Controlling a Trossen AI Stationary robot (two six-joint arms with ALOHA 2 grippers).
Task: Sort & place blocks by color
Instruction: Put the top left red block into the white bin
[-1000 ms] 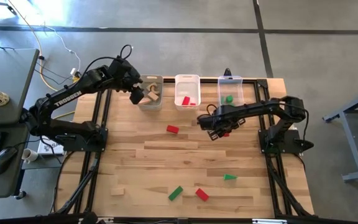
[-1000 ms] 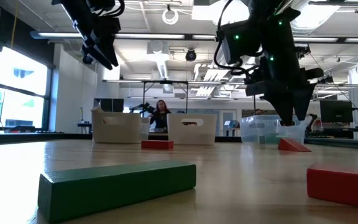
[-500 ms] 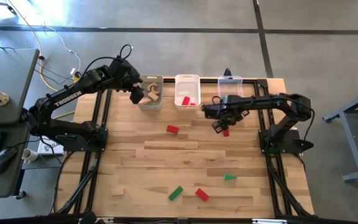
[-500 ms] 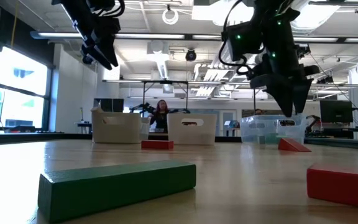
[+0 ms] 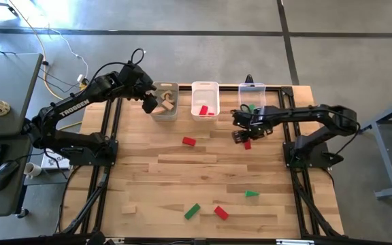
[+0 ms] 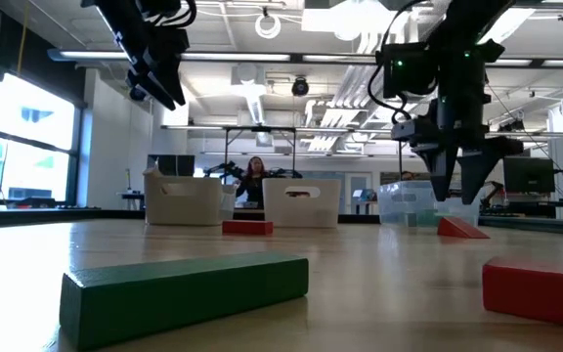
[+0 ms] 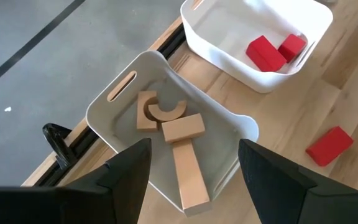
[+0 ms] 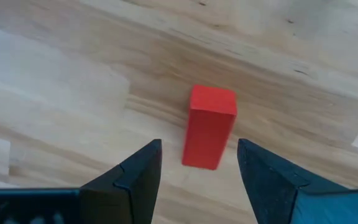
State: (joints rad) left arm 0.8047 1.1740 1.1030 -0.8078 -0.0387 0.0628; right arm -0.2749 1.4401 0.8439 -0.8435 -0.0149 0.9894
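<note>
**Right claw hanging over a block, three bins lining the far edge**

The right gripper (image 5: 244, 133) is hanging with fingers spread directly above a block (image 8: 209, 126) lying on the table (image 5: 162, 178), which is sitting between the fingertips in the wrist view. Just beyond the claw, the right bin (image 5: 252, 97) is standing at the far edge; the middle bin (image 5: 205, 100) is sitting to its left, holding two blocks (image 7: 275, 50). Further left, the left bin (image 5: 165, 102) is holding several blocks (image 7: 173, 137), with the left gripper (image 5: 150, 103) hovering spread at its rim. Another block (image 5: 189, 141) is lying left of the right claw, and four blocks (image 5: 218, 208) are resting well nearer the front edge.
</note>
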